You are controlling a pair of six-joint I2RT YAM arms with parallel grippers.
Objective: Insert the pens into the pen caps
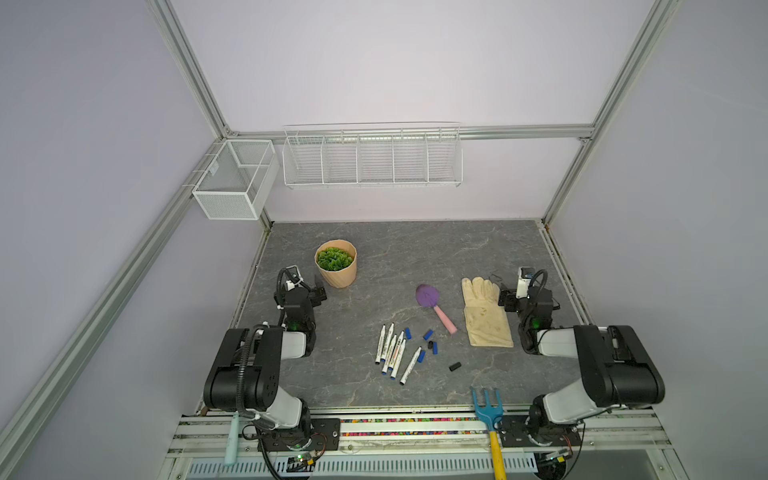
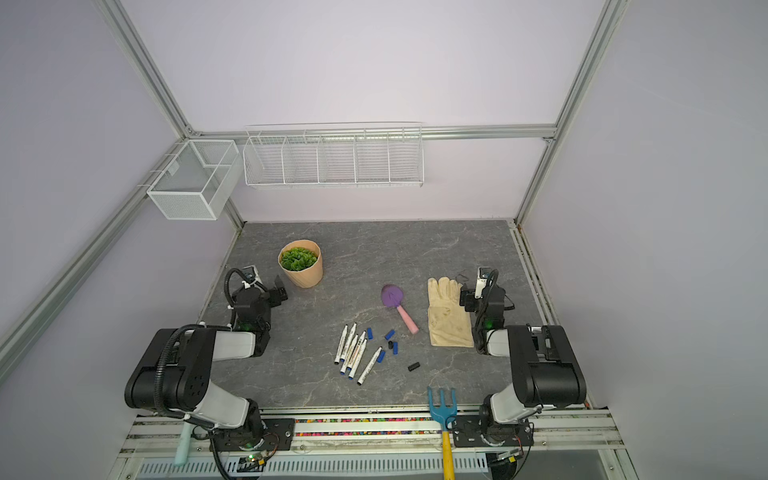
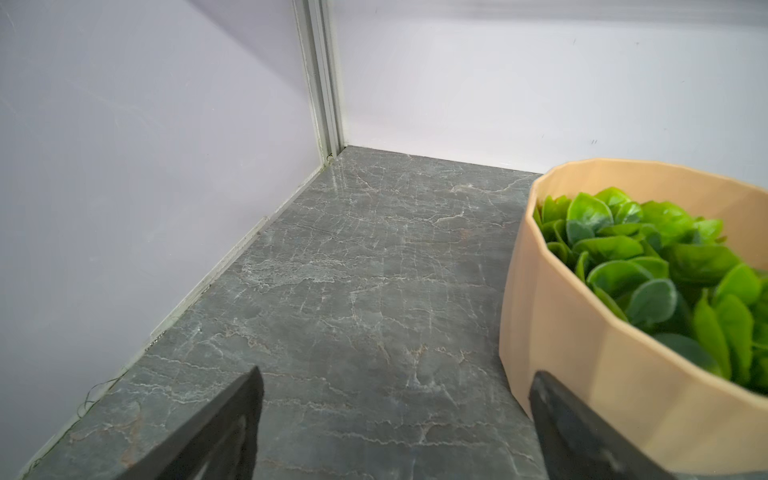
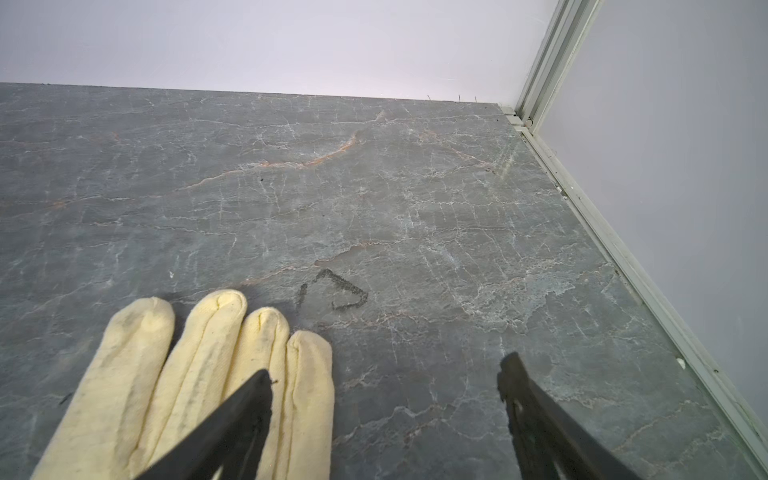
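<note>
Pens [image 1: 392, 352] loose beside caps [image 1: 428, 334], left jaws, right jaws wide apart, empty

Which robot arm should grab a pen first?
Probably the left: the left gripper, open, is nearer the pens, with bare table between. The right gripper, also open, sits by the glove, closer to the pen caps.

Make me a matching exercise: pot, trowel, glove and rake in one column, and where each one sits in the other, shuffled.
1. plant pot
2. trowel
3. glove
4. rake

a. at the table front edge
b. next to the left claw
c. between the pens and the glove
d. next to the right claw

Pairs: 1-b, 2-c, 3-d, 4-a
</note>
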